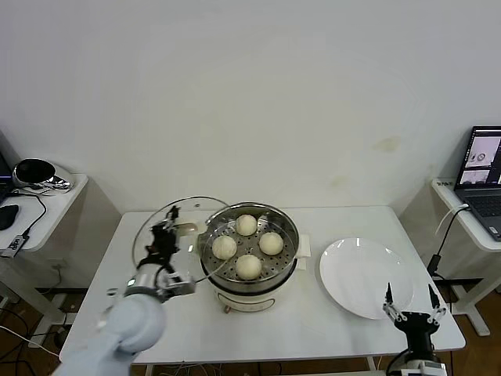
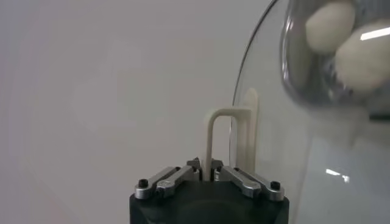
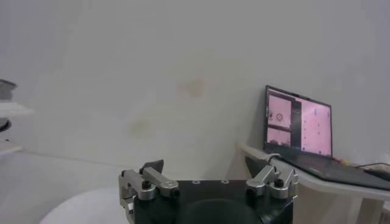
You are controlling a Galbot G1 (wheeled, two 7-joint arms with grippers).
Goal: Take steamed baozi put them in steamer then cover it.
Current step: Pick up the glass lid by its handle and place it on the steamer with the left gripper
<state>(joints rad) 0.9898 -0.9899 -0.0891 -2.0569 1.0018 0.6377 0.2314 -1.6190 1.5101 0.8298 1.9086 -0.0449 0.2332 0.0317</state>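
Far on my left a side desk [image 1: 47, 205] carries a rounded, glossy black-and-chrome object [image 1: 35, 173], with dark cables trailing off its front edge.

On the white table [image 1: 329, 329], my left pincer [image 1: 166, 235] is clamped on the cream plastic handle [image 2: 214, 137] of a round glass lid [image 1: 176, 235]. The handle is a thin arched loop, and in the left wrist view my metal fingers [image 2: 177, 178] pinch one leg of it from both sides. The lid is clear and smooth, with a thin bright rim; I hold it tilted, its right edge overlapping the left rim of the steamer.

The steamer [image 1: 291, 252] is a round pot of shiny stainless steel on a white base, standing at the middle of the table. Its inner tray is perforated metal, and on it sit the four steamed baozi [image 1: 248, 245], smooth, rounded, cream-white, arranged in a diamond and just beside one another. Two of them show as pale blurred domes through the glass in my left wrist view.

Right of the steamer, apart from it, lies a flat, glossy white plate [image 1: 362, 276].

My right pincer [image 1: 412, 307] hangs low at the table's front right edge, near the plate, its dark fingers spread wide with nothing between them.

Farthest right, a laptop [image 1: 484, 182] stands open on another side desk; its screen is lit with windows, but no writing there is legible.
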